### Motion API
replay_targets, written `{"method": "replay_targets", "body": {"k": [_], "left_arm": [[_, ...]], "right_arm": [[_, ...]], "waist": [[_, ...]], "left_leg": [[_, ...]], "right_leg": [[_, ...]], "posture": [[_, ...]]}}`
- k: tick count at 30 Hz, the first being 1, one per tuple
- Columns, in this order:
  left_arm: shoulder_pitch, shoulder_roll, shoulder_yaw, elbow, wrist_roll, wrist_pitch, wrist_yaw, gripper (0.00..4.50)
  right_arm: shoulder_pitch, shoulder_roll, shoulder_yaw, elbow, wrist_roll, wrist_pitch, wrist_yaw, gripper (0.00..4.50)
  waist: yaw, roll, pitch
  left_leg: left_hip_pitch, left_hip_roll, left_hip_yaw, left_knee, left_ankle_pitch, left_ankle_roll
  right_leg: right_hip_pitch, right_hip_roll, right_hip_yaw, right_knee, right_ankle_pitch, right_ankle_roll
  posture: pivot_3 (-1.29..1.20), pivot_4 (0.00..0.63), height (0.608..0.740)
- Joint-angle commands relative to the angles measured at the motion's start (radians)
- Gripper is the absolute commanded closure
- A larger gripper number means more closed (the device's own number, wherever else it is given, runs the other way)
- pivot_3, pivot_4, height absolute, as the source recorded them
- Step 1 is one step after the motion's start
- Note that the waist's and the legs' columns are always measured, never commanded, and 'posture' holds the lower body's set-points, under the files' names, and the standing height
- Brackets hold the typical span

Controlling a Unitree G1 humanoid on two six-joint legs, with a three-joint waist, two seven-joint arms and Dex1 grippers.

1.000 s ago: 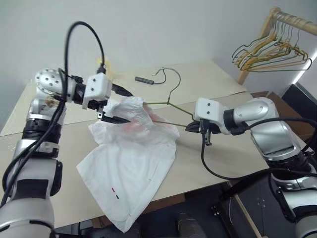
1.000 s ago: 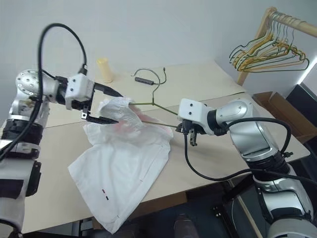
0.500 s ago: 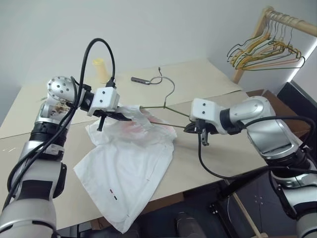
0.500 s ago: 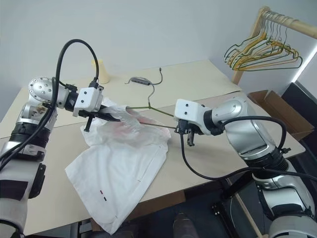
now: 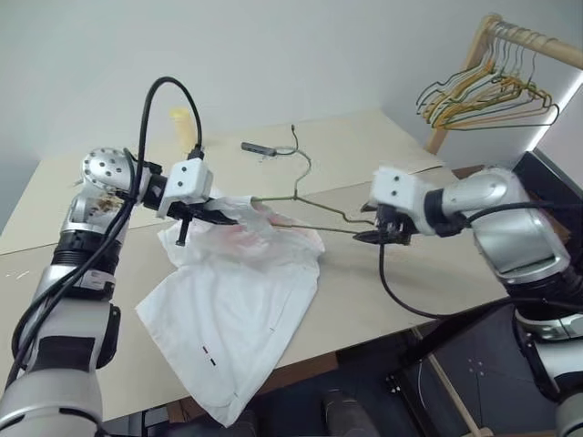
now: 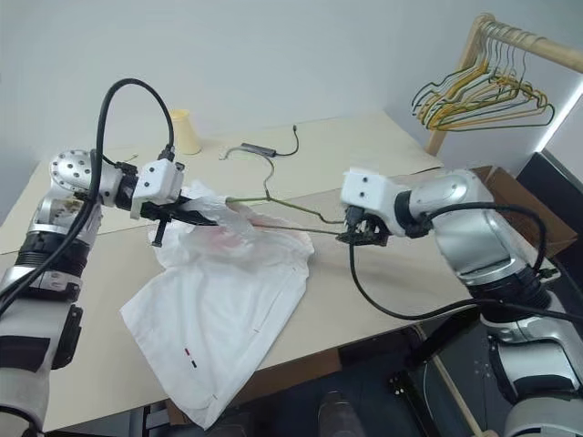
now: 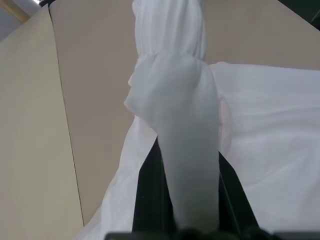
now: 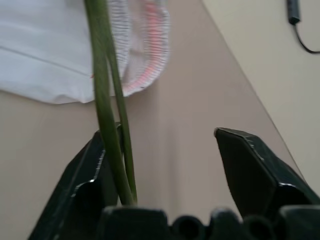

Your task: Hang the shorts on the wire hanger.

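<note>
1. the table (image 5: 383, 146), pale beige, takes up most of the head view.
2. the shorts (image 5: 241, 300) are white with a pink tinge, spread on the table toward 7 o'clock. the gathered waistband end is lifted off the surface at about 10 o'clock, and two tiny dark marks sit near the hem at 7.
3. the wooden rack (image 5: 492, 41) up at 2 o'clock carries a bunch of yellow, green and dark hangers (image 5: 483, 96), well apart from everything else.
4. the left gripper (image 5: 221, 212) is clamped right down on the bunched waistband. in the left wrist view, fabric is wedged between the fingers (image 7: 150, 200).
5. the right gripper (image 5: 381, 235), at about 3 o'clock, has its jaws spread wide. in the right wrist view the wire lies against one finger (image 8: 87, 185) and the other finger stands clear of it, so nothing is pinched.
6. the wire hanger (image 5: 310, 205) is thin and greenish grey. one end goes into the shorts' waistband, the other corner sits at the right gripper, and the hook points up toward 12.
7. a small dark gadget with a cable (image 5: 260, 148) lies on the table past the hook.
8. a pale yellow cup (image 6: 187, 132) stands at about 11 o'clock.
</note>
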Motion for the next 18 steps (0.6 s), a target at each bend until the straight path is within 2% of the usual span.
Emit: {"method": "replay_targets", "body": {"k": [1, 7, 11, 14, 18], "left_arm": [[0.015, 0.026, 0.047, -0.041, -0.021, 0.049, 0.02, 4.5], [0.026, 0.018, 0.096, -0.047, -0.042, 0.131, 0.086, 4.5], [0.013, 0.005, 0.111, -0.051, -0.049, 0.177, 0.111, 4.5], [0.01, 0.008, 0.117, -0.051, -0.056, 0.191, 0.11, 4.5], [-0.008, 0.005, 0.135, -0.051, -0.092, 0.27, 0.1, 4.5]], "right_arm": [[-0.005, -0.03, -0.165, 0.027, 0.042, 0.025, -0.068, 0.02], [0.119, -0.039, -0.428, 0.091, 0.126, -0.026, -0.161, 0.02], [0.261, 0.003, -0.514, 0.091, 0.201, -0.066, -0.17, 0.02], [0.388, 0.078, -0.483, 0.021, 0.265, -0.062, -0.156, 0.02], [0.408, 0.253, -0.35, -0.016, 0.277, -0.056, -0.233, 0.02]], "waist": [[0.0, 0.0, 0.0], [0.003, 0.0, -0.001], [0.006, -0.001, -0.002], [0.0, -0.002, -0.006], [-0.03, -0.002, -0.006]], "left_leg": [[0.0, 0.0, 0.0, 0.0, 0.0, 0.0], [0.0, 0.0, 0.0, 0.0, 0.0, 0.0], [0.0, 0.0, 0.001, 0.001, 0.0, 0.001], [0.001, 0.001, 0.001, 0.001, -0.001, 0.001], [0.003, 0.0, 0.003, 0.001, 0.0, 0.002]], "right_leg": [[0.0, 0.0, 0.0, 0.0, 0.0, 0.0], [0.001, 0.0, 0.0, 0.0, 0.0, 0.0], [0.001, 0.0, 0.001, 0.001, 0.001, 0.001], [0.002, 0.001, 0.002, 0.001, 0.001, 0.001], [0.002, 0.0, 0.007, 0.003, 0.002, 0.003]], "posture": [[-0.14, 0.0, 0.74], [-0.14, 0.001, 0.74], [-0.13, 0.007, 0.74], [-0.13, 0.007, 0.74], [-0.14, 0.007, 0.74]]}}
